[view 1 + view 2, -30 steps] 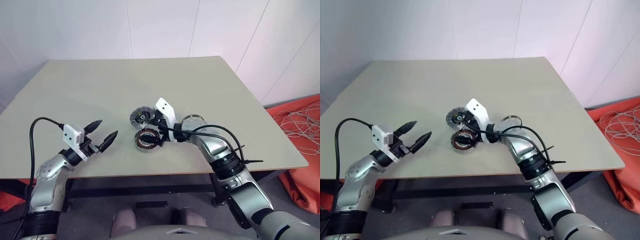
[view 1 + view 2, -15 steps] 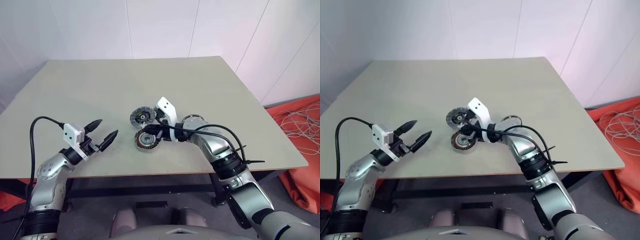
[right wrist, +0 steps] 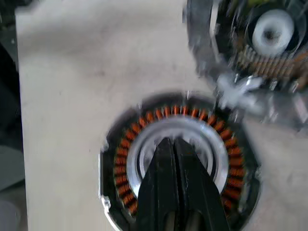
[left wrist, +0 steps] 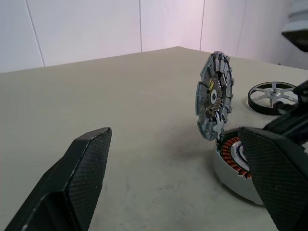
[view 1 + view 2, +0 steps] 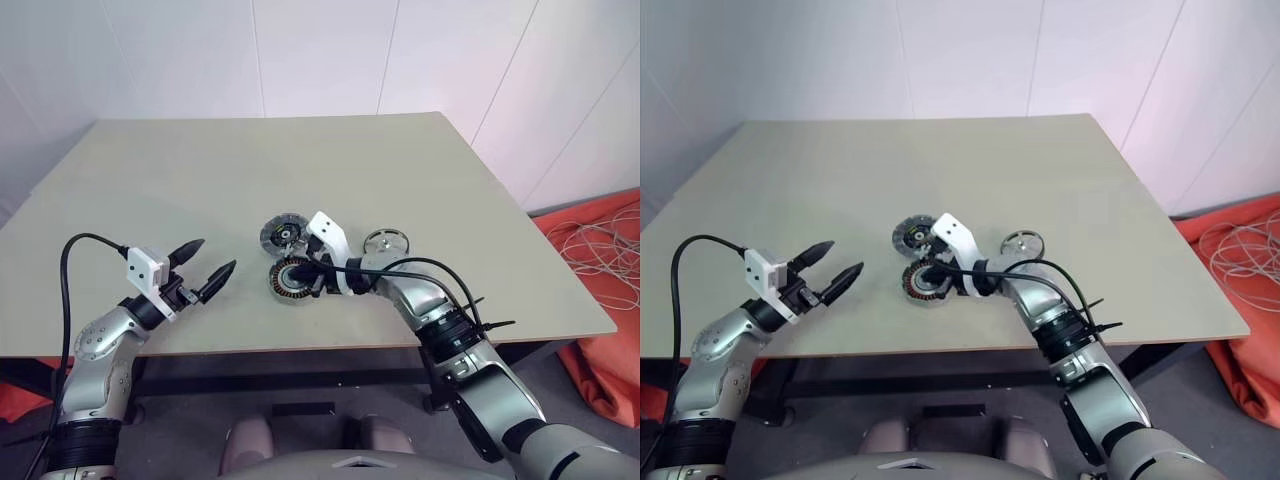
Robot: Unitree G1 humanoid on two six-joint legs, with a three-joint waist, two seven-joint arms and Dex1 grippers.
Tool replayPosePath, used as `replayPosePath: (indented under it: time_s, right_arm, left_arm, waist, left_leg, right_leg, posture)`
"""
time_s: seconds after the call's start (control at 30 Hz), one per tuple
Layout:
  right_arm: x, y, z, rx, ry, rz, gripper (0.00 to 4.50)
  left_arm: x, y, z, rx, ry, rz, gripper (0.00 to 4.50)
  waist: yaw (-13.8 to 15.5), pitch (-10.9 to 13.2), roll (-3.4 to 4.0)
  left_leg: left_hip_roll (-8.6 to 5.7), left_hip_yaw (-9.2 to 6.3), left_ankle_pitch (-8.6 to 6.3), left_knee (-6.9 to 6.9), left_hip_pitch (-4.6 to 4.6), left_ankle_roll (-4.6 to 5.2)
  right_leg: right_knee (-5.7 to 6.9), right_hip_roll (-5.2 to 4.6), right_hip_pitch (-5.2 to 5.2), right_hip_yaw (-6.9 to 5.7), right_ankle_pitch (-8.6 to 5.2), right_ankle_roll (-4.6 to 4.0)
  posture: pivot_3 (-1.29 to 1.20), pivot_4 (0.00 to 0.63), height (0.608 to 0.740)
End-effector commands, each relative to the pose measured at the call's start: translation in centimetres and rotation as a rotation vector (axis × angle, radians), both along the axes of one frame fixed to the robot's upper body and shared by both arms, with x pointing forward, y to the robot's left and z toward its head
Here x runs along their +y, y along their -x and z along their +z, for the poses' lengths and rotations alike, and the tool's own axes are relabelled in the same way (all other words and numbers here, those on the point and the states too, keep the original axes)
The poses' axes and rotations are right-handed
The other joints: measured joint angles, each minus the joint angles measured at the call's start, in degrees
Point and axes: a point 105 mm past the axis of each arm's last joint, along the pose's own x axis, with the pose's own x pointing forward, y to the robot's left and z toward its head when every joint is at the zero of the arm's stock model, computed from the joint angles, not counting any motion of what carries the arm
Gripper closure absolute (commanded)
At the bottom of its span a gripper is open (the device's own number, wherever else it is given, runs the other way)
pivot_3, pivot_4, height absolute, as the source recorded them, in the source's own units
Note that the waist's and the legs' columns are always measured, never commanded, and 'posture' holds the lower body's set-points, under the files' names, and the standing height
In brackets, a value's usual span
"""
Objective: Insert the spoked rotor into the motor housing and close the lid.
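right gripper [image 3: 174, 144] fingers pressed together | motor housing [image 3: 178, 166]: round, copper-wound ring

Lid [image 5: 283, 233] behind motor housing [image 5: 291, 281]; spoked rotor [image 5: 386, 241] right.

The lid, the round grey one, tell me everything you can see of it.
The lid is a round grey metal disc with a notched rim, a dark ribbed face and a small white-and-black centre. It stands open, tipped up nearly on edge, its lower edge meeting the rim of the motor housing on the table. Neither gripper touches it.
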Motion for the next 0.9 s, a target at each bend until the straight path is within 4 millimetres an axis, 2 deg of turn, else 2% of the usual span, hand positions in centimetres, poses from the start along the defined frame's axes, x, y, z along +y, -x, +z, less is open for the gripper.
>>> replayPosePath:
  time_s: [0.03, 0.2, 0.37, 0.63, 0.77, 0.9]
  right_arm:
    - [-0.2, 0.0, -0.7, -0.005, 0.035, 0.011, 4.47]
    - [0.3, -0.7, 1.2, -0.035, -0.044, -0.012, 4.47]
    - [0.3, -1.7, 4.3, -0.056, -0.149, -0.057, 4.47]
    - [-1.4, -1.7, 5.5, -0.085, -0.146, -0.067, 4.47]
    - [-3.2, -1.4, 6.8, -0.032, -0.218, -0.123, 4.47]
    - [-8.1, -1.0, 8.1, 0.041, -0.275, -0.258, 4.47]
  left_arm:
    - [-0.3, -0.1, 1.1, -0.049, -0.009, -0.012, 0.00]
    - [-0.2, -0.1, 1.1, -0.050, -0.010, -0.012, 0.00]
    - [-0.2, -0.1, 1.1, -0.051, -0.011, -0.013, 0.00]
    - [-0.3, -0.3, 1.2, -0.051, -0.010, -0.017, 0.00]
    - [-0.4, -0.3, 1.2, -0.054, -0.008, -0.019, 0.00]
    - [-0.5, -0.3, 1.1, -0.051, -0.005, -0.023, 0.00]
  waist:
    - [-0.02, 0.00, -0.01]
    - [-0.03, 0.00, -0.01]
    - [-0.01, 0.00, 0.00]
    - [0.08, 0.00, 0.00]
    - [0.11, 0.00, 0.00]
    - [0.76, 0.00, 0.00]
  left_leg:
    - [0.01, -0.01, 0.00, -0.01, 0.00, 0.00]
    - [0.01, -0.02, 0.00, 0.01, 0.06, 0.00]
    - [0.01, -0.02, 0.00, 0.02, 0.06, 0.00]
    - [0.01, 0.00, 0.00, 0.00, 0.00, 0.00]
    - [0.00, 0.03, 0.00, -0.03, -0.02, 0.00]
    - [-0.03, 0.04, 0.00, -0.02, 0.00, 0.01]
  right_leg:
    - [0.00, 0.00, 0.09, 0.00, 0.00, 0.00]
    - [0.00, 0.00, 0.14, 0.00, 0.00, 0.00]
    - [0.00, 0.00, 0.07, 0.00, 0.00, 0.00]
    - [0.01, 0.00, 0.00, 0.00, 0.00, -0.01]
    - [0.03, 0.00, -0.01, 0.00, 0.01, -0.01]
    - [0.01, 0.00, 0.01, 0.00, 0.00, 0.00]
  posture:
    - [0.00, 0.000, 0.740]
    - [0.00, 0.000, 0.740]
    - [0.00, 0.000, 0.740]
    - [0.00, 0.000, 0.740]
    - [0.00, 0.000, 0.740]
    - [0.00, 0.000, 0.740]
